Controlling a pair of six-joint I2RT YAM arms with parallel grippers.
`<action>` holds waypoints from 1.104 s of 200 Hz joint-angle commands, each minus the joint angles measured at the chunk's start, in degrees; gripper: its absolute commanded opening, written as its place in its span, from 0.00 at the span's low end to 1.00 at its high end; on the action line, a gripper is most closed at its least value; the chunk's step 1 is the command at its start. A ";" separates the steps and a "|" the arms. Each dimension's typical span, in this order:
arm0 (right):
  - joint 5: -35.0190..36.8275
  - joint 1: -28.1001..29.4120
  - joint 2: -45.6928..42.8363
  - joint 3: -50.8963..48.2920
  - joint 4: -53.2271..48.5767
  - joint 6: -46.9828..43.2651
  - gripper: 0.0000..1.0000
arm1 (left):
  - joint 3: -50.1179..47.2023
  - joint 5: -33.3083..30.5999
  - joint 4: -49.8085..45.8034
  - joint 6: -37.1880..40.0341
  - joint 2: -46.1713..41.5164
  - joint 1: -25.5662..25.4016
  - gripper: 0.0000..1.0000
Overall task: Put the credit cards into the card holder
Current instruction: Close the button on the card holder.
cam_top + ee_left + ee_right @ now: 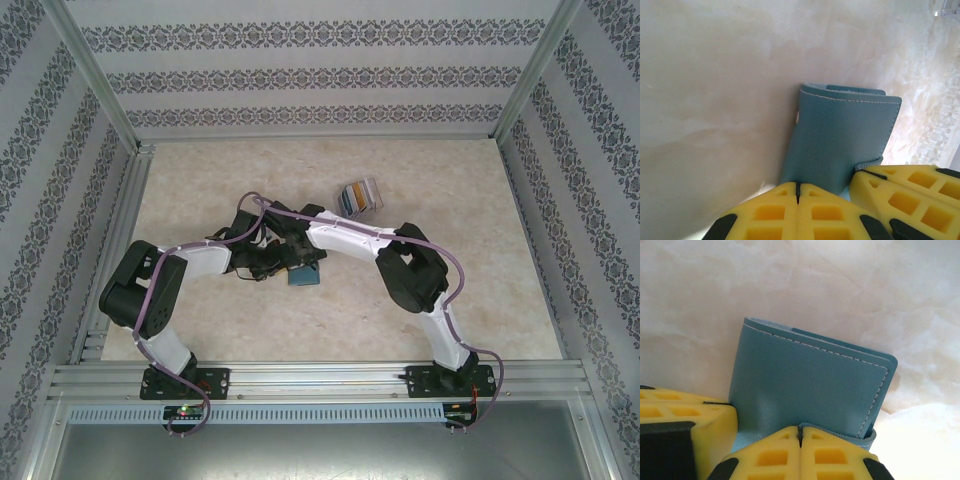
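The teal card holder lies mid-table between both arms, its stitched cover facing up. My left gripper is shut, its yellow fingertips pinching the holder's near edge. My right gripper is shut on the holder's curled flap. The right gripper's fingers show in the left wrist view, closed on the flap's tab. The left gripper's fingers press against the holder's left edge in the right wrist view. The credit cards, fanned grey, blue and orange, lie further back on the table, apart from both grippers.
The pale marbled table is bounded by aluminium rails and patterned walls. Both arms cross the centre, with purple cables looping along them.
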 commanded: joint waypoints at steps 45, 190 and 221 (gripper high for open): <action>-4.88 0.27 2.99 -11.37 2.87 0.17 0.01 | 1.40 -0.18 -2.45 3.51 2.11 -1.50 0.03; -9.95 -4.21 -10.59 -4.90 1.95 -5.68 0.22 | 3.05 -1.86 -5.14 3.34 1.92 -0.48 0.03; -8.20 -4.12 -11.41 -4.09 -0.06 -6.20 0.07 | 3.17 -1.89 -5.17 3.35 2.10 -0.45 0.03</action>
